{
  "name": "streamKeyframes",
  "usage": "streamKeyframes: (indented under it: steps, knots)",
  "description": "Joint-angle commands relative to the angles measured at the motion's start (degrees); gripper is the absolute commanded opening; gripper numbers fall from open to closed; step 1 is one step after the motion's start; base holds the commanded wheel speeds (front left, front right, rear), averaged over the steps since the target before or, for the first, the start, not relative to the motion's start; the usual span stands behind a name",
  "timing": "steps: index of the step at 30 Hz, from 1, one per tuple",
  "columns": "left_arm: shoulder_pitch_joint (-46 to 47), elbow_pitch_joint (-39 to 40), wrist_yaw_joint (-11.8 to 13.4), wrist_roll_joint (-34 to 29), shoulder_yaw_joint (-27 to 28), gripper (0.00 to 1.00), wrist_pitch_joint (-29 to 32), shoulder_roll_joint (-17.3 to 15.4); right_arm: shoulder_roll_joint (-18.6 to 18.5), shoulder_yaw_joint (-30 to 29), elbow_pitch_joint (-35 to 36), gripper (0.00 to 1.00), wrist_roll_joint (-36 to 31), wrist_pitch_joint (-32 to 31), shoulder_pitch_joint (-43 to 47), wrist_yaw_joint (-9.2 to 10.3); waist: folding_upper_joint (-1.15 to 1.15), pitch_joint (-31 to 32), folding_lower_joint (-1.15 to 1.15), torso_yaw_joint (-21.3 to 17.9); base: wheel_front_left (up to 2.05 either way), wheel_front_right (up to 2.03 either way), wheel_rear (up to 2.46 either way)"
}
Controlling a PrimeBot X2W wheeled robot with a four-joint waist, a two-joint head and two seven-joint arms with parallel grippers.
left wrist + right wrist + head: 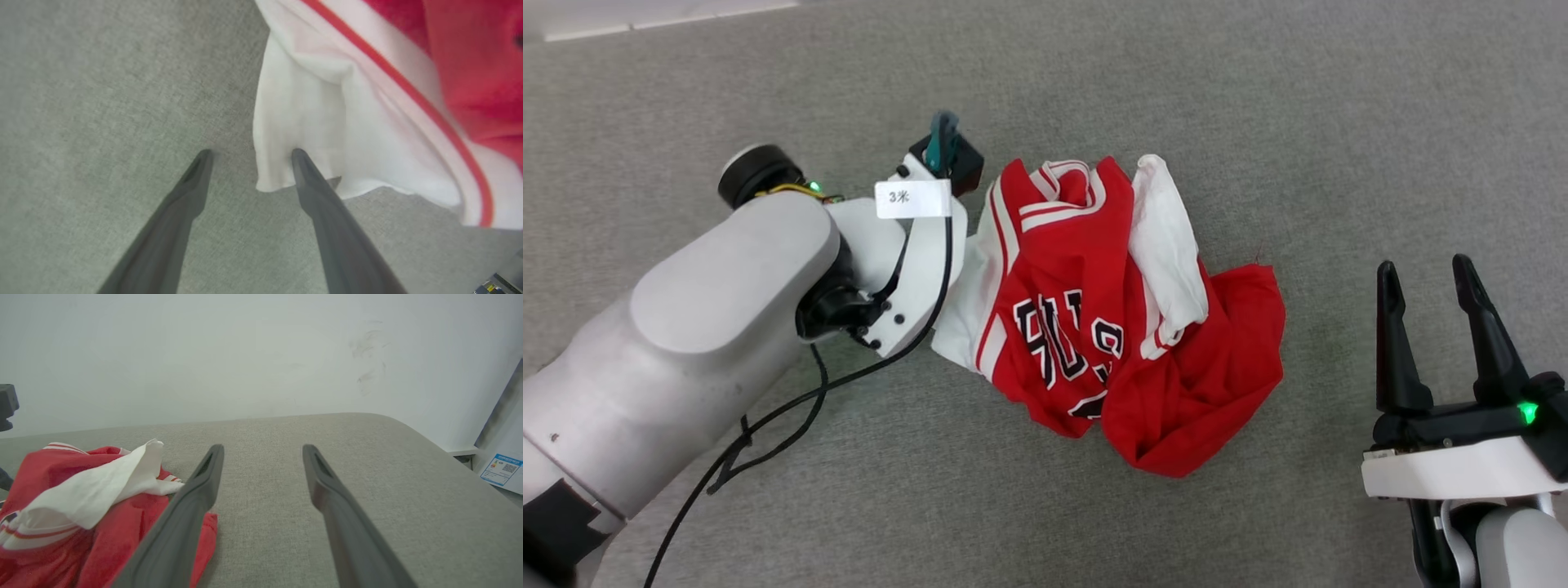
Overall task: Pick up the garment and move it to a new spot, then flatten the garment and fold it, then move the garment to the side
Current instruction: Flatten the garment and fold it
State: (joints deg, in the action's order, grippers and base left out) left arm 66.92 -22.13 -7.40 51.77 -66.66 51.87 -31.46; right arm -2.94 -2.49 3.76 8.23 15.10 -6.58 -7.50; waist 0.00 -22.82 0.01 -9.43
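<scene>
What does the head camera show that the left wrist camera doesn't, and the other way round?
Head view, not left wrist view: the whole crumpled garment with black lettering on its chest, the left arm's pale forearm beside it, and the right gripper, open, off to the garment's right.
Left wrist view, not head view: the left gripper with its two dark fingers spread open, one fingertip in front of the white sleeve at its edge.
Both: the red-and-white garment lying on the grey fabric surface.

soft, even light all over, only faint shadows. the left wrist view is blurry (the garment [327,134] looks smeared).
</scene>
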Motion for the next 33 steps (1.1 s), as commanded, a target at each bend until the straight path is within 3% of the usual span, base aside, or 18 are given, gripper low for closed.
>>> streamKeyframes:
  steps: [1,5,6,7,8,18,24,28,33]
  knots:
    - [0.2,-0.5,0.0,0.9,-1.5,1.0,0.4,-0.5,0.1,0.0,0.2,1.0,0.3,0.1,-1.0,0.02,0.0,-1.3,-0.01,-1.1,0.0,0.0,0.0]
    - [-1.2,-1.4,0.0,2.5,-5.1,1.0,0.6,-0.7,0.1,-0.2,0.1,1.0,0.3,0.1,-1.6,0.02,0.0,-2.2,-0.01,-1.5,0.0,0.0,0.0]
    - [-1.5,-1.4,0.0,2.7,-5.9,0.49,0.7,-0.8,0.1,-0.2,0.0,1.0,0.3,0.1,-1.7,0.02,0.0,-2.3,-0.01,-1.6,0.0,0.0,0.0]
    - [-1.5,-1.4,0.0,2.7,-5.9,0.49,0.7,-0.8,0.1,-0.2,0.0,1.0,0.3,0.1,-1.7,0.02,0.0,-2.3,-0.01,-1.6,0.0,0.0,0.0]
    - [-1.5,-1.4,0.0,2.8,-6.3,0.0,0.5,-0.8,0.1,-0.2,-0.1,1.0,0.2,0.1,-1.7,0.02,0.0,-2.2,-0.01,-1.6,0.0,0.0,0.0]
    - [3.2,-2.2,0.0,6.0,-5.0,0.0,-8.7,-2.2,0.1,-1.1,-0.5,1.0,-1.3,0.1,0.7,0.02,0.0,2.8,-0.01,2.0,0.0,0.0,0.0]
    - [1.2,-4.7,0.1,8.0,-4.1,0.0,-11.2,-8.4,0.1,-1.3,-0.5,1.0,-2.1,0.1,1.7,0.02,0.0,4.8,-0.01,4.1,0.0,0.0,0.0]
    - [-2.3,-7.0,1.5,9.7,-3.7,0.0,-11.9,-12.6,0.1,-1.1,-0.6,1.0,-2.3,0.1,2.0,0.02,0.0,5.2,-0.01,4.3,0.0,0.0,0.0]
    - [-7.7,-9.5,3.4,12.4,-3.2,0.0,-14.1,-14.3,0.1,-1.3,-0.8,1.0,-2.4,0.1,2.6,0.02,0.0,5.5,-0.01,4.0,0.0,0.0,0.0]
